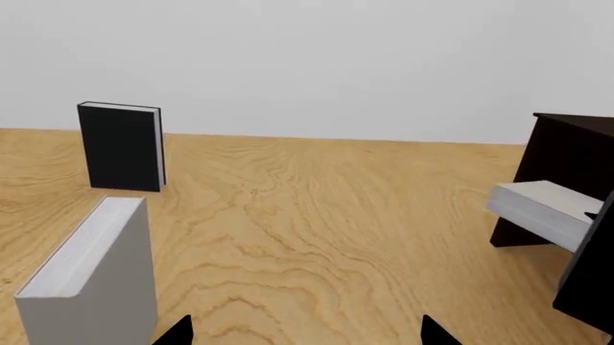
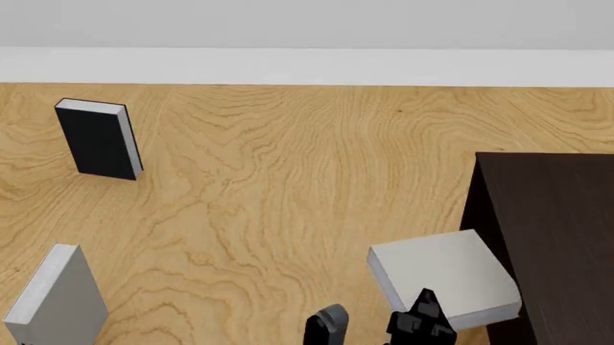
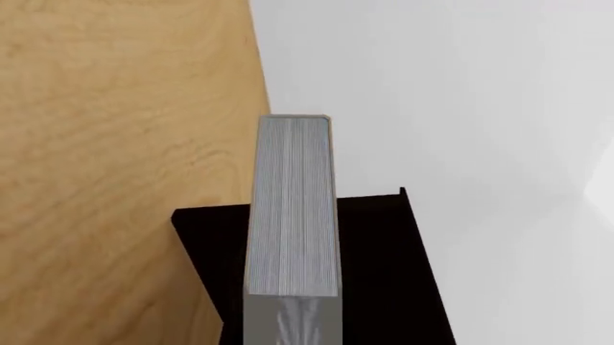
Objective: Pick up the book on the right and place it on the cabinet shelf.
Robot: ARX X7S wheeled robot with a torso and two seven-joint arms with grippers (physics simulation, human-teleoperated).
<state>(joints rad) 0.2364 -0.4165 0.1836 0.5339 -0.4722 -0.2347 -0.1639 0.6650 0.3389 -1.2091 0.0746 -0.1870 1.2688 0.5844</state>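
Note:
The book (image 2: 439,277), plain light grey with white page edges, hangs flat above the table, right next to the dark cabinet (image 2: 551,230). My right gripper (image 2: 419,318) is shut on its near edge. In the right wrist view the book's page edges (image 3: 292,208) run away from the camera over the cabinet (image 3: 384,273). The cabinet shelf itself is hidden. The left wrist view shows the held book (image 1: 542,208) in front of the cabinet (image 1: 566,158). My left gripper (image 1: 305,334) is open over bare wood, its fingertips (image 1: 177,332) far apart.
A black book (image 2: 96,140) stands upright at the far left of the wooden table (image 2: 287,180). Another grey book (image 2: 57,298) stands at the near left, close beside my left gripper. A white wall lies behind the table.

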